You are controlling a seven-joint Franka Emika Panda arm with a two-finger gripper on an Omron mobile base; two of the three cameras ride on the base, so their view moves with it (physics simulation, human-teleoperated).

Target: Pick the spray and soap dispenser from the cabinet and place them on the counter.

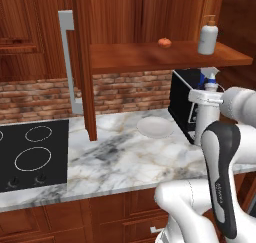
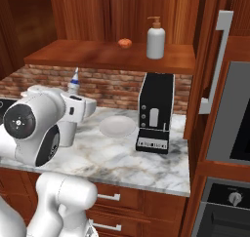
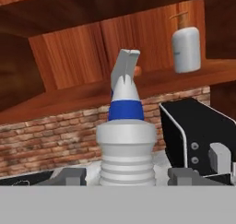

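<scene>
My gripper is shut on the spray, its dark fingers standing clear of the ribbed neck on both sides. The slim grey-white bottle with its blue-and-white nozzle stays upright in the gripper at the right end of the marble counter. From the right, the spray stands low against the counter, and I cannot tell whether its base touches. The squat soap dispenser with its orange pump stands on the shelf of the open cabinet.
A black coffee machine stands well apart from the spray. A white plate lies on the counter. A small orange fruit sits on the shelf. The open cabinet door hangs over the counter, the cooktop at left.
</scene>
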